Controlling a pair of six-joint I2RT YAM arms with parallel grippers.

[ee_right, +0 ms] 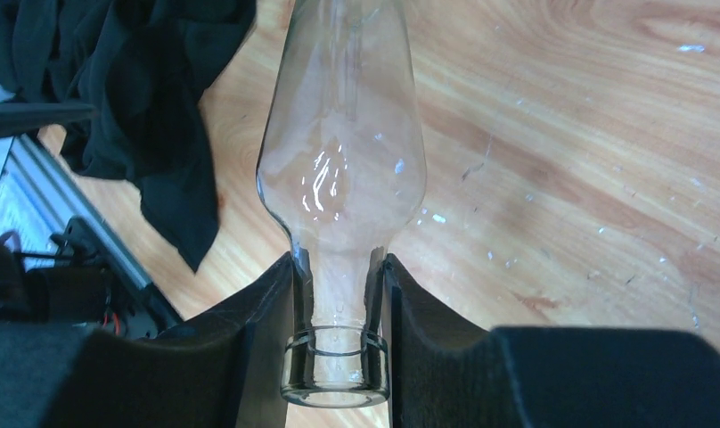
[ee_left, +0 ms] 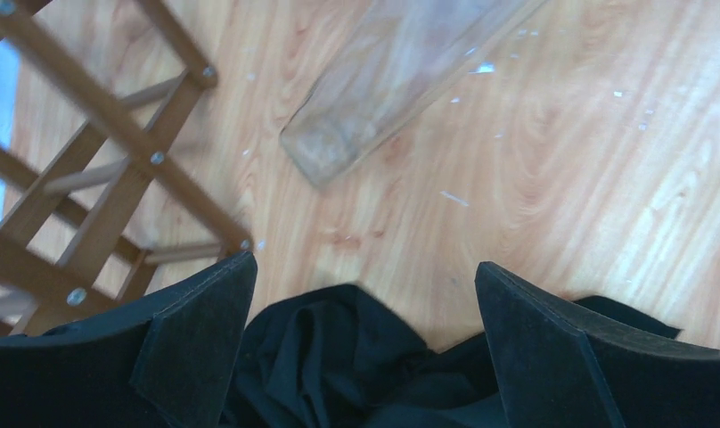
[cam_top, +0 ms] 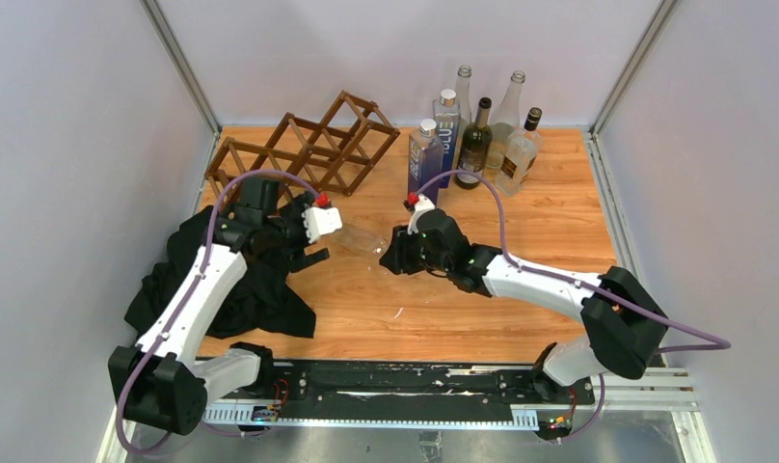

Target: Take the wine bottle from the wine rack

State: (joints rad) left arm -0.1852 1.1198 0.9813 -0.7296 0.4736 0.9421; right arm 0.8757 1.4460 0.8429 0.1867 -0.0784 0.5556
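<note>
The wine bottle (cam_top: 362, 239) is clear glass and is held up over the wooden table, off the dark brown lattice wine rack (cam_top: 299, 149). My right gripper (cam_top: 397, 253) is shut on the bottle's neck. In the right wrist view the fingers (ee_right: 428, 348) clamp the neck just above the lip, and the bottle (ee_right: 343, 152) points away. My left gripper (cam_top: 306, 247) is open and empty, between the rack and the bottle. In the left wrist view it (ee_left: 365, 285) hangs over black cloth, with the bottle's base (ee_left: 401, 71) ahead and the rack (ee_left: 98, 178) to the left.
A crumpled black cloth (cam_top: 231, 289) lies at the left front under my left arm and shows in both wrist views (ee_left: 339, 357) (ee_right: 151, 89). Several upright bottles (cam_top: 477, 135) stand at the back right. Grey walls enclose the table.
</note>
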